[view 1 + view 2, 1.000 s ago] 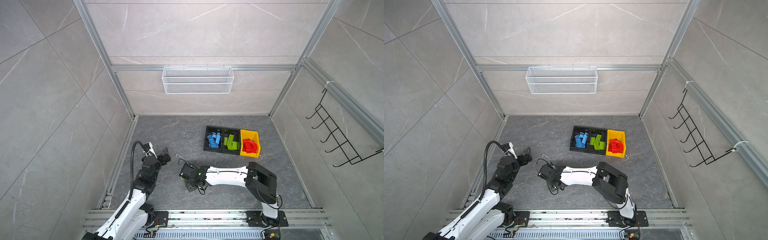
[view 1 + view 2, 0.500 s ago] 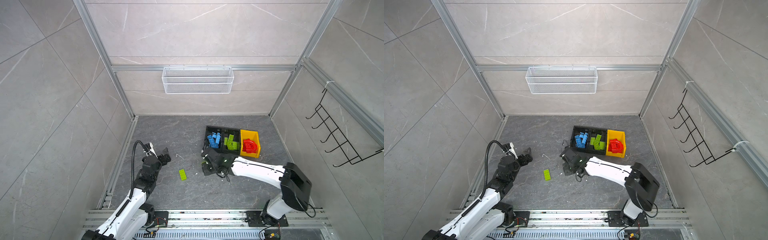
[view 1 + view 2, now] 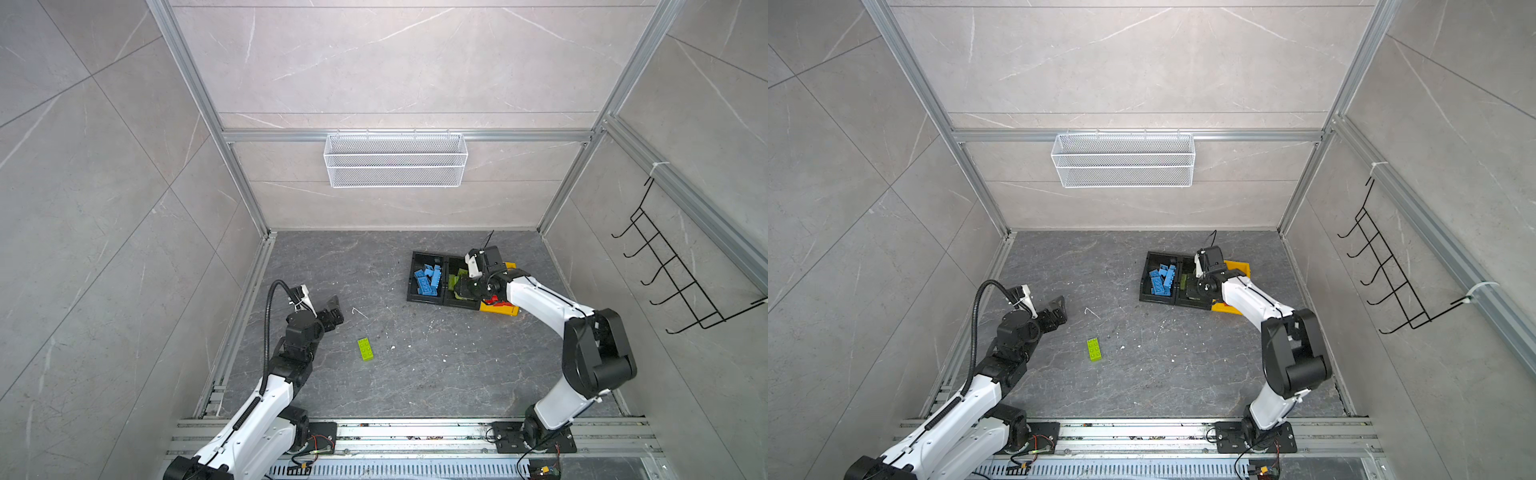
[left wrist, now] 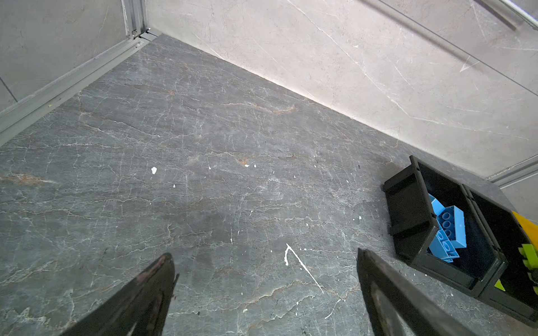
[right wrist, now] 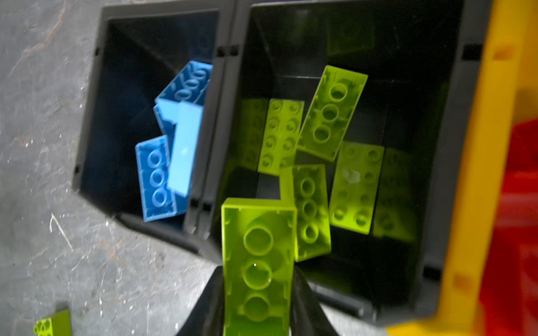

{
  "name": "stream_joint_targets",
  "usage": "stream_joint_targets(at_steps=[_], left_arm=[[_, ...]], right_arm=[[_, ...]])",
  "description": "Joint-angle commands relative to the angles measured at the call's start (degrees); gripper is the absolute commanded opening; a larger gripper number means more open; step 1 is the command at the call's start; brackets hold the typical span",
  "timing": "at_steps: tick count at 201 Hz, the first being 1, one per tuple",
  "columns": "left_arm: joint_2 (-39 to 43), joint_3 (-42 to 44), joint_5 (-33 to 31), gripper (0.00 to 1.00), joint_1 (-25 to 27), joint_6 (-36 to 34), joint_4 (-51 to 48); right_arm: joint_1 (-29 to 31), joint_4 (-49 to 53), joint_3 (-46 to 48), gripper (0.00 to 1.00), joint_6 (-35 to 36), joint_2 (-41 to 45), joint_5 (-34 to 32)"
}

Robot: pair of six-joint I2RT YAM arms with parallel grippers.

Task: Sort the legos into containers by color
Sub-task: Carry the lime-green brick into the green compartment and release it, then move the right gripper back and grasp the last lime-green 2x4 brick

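**A:** What has moved?

**B:** The right arm has swung from the left-middle of the floor [image 3: 415, 374] across to the bins. The right gripper [image 5: 257, 293] now hangs over the middle bin [image 5: 448, 174], clamped on the held green brick [image 5: 257, 247], hollow side toward its wrist camera. Where it was, a loose green brick [image 3: 365, 348] lies alone on the floor, near the left arm.

**A:** Counts?

**B:** Two arms. Three bins touching in a row: the blue bin [image 3: 411, 274], black; the middle bin, black; and the yellow bin [image 3: 500, 311], which holds red pieces [image 5: 521, 203]. Green bricks: one held, one loose, and four in the middle bin, I think, since that view is blurred and the walls mirror them. Three blue bricks [image 5: 183, 145] show there.

**A:** What do the views not share?

**B:** In both top views the right wrist hides its jaws, so only the right wrist view shows the grip. The left wrist view shows the left gripper [image 4: 264, 253] spread wide over bare floor, holding nothing.

**A:** The room?

**B:** Dark grey veined stone floor flecked with white. Pale tiled walls [image 3: 374, 62] in aluminium framing. A white wire basket [image 3: 395, 160] on the back wall and a black hook rack [image 3: 681, 282] on the right wall.
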State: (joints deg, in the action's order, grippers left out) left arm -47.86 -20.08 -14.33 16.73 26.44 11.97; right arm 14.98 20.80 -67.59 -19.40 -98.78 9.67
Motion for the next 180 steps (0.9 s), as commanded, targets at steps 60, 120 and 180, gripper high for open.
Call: stream_joint_targets(at_steps=[60,120,180], left_arm=[[0.6,-1.0,0.1,0.99,-0.3,-0.4,1.4],[1.8,-0.7,0.8,0.99,-0.3,-0.6,1.7],[5.2,1.9,0.1,0.99,-0.3,-0.5,4.1]], right_arm=[[-1.3,2.6,-7.9,0.69,3.3,-1.3,-1.1],[18.5,4.0,-3.2,0.69,0.2,6.1,-7.8],[43.2,-3.3,-5.3,0.69,-10.8,-5.4,-13.2]])
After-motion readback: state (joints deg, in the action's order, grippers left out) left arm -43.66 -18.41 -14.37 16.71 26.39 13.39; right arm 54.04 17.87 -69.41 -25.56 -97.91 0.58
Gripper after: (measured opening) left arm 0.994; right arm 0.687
